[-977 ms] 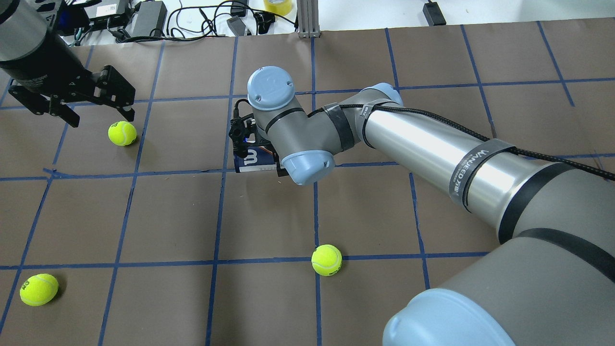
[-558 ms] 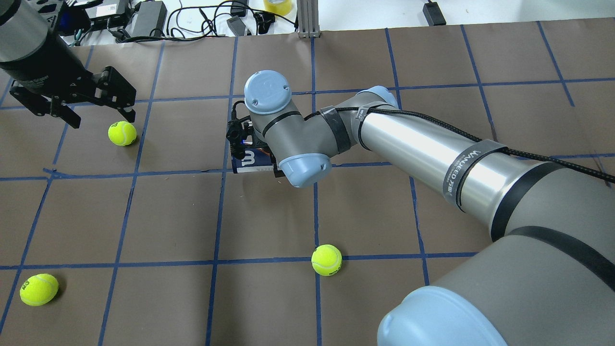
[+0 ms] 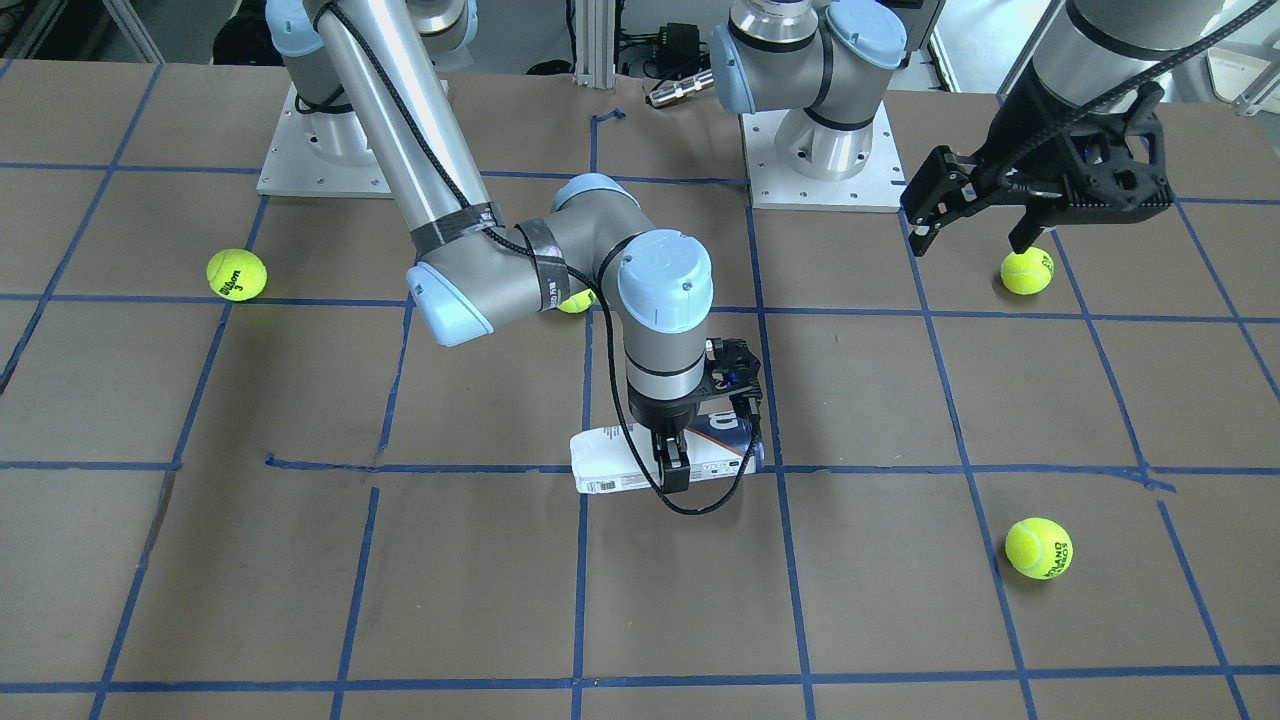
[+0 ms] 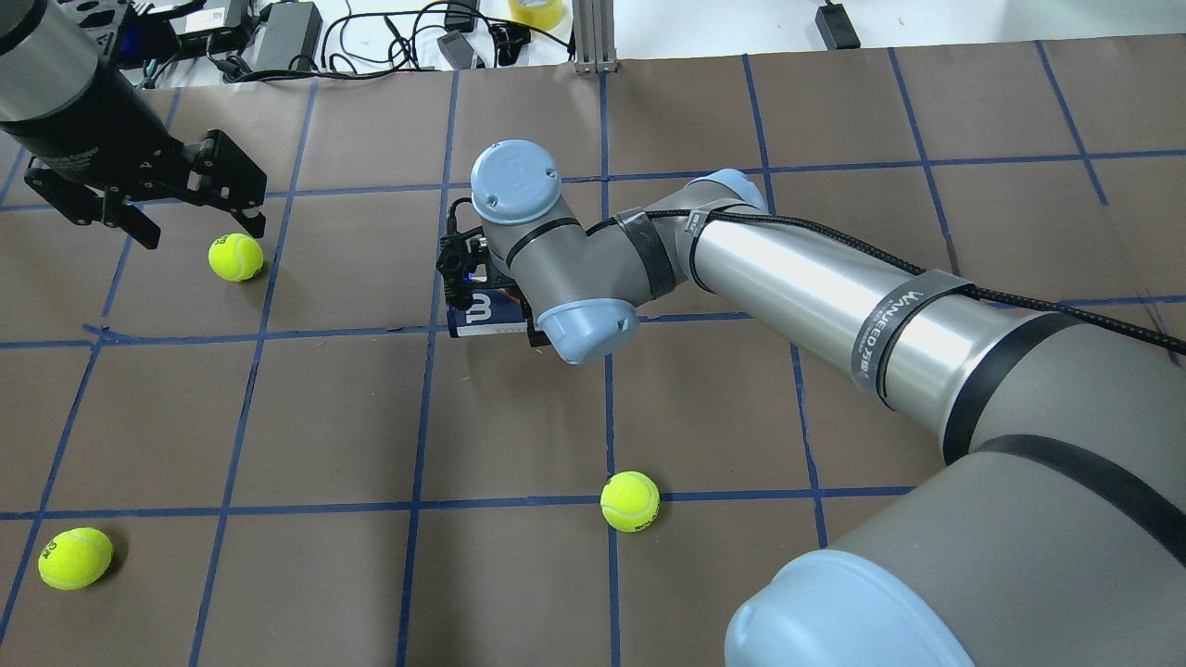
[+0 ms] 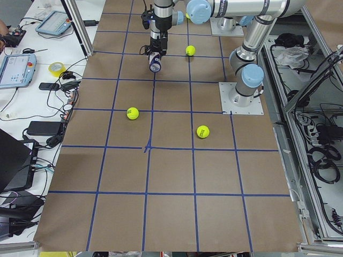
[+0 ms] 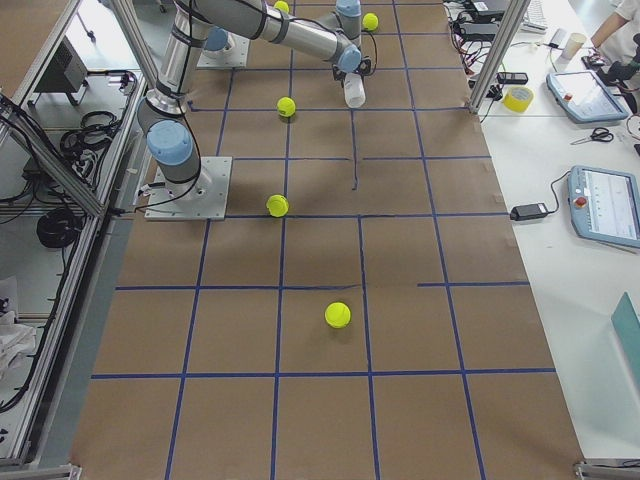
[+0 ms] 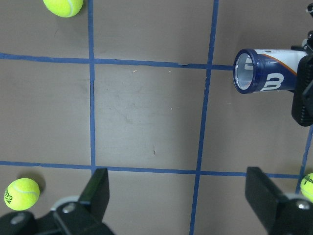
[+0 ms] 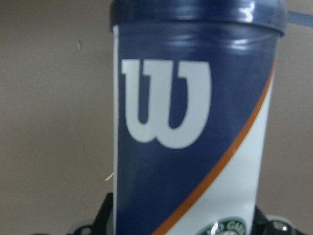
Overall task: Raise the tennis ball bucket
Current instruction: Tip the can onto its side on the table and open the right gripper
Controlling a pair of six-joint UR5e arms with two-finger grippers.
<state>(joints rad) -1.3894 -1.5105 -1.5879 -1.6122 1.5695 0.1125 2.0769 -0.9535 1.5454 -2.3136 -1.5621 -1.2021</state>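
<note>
Over the last second the right arm's wrist has slid a little toward the robot's left, and the tennis ball bucket has gone with it: in the overhead view its white "W" now sits slightly further left along the blue tape line than it did. We read that shared drift as a sign that the grip has taken, since the bucket follows the arm rather than staying put. The right gripper is closed across the middle of the tube. One black finger crosses its near side in the front view, and the wrist camera is filled by the navy wall and logo, with dark gripper parts at both lower corners. The bucket lies on its side near the middle of the table, its navy open end toward the robot's left and its white end toward the right. We cannot tell from these views whether it has cleared the brown paper yet, and if it has, the gap is slight. The right arm is easing down slightly rather than rising, with a level, firm hold needed on a smooth round tube. The left gripper has hardly moved. It hangs with its fingers spread wide and holding nothing, well above a loose tennis ball, and the other balls lie where they were.
</note>
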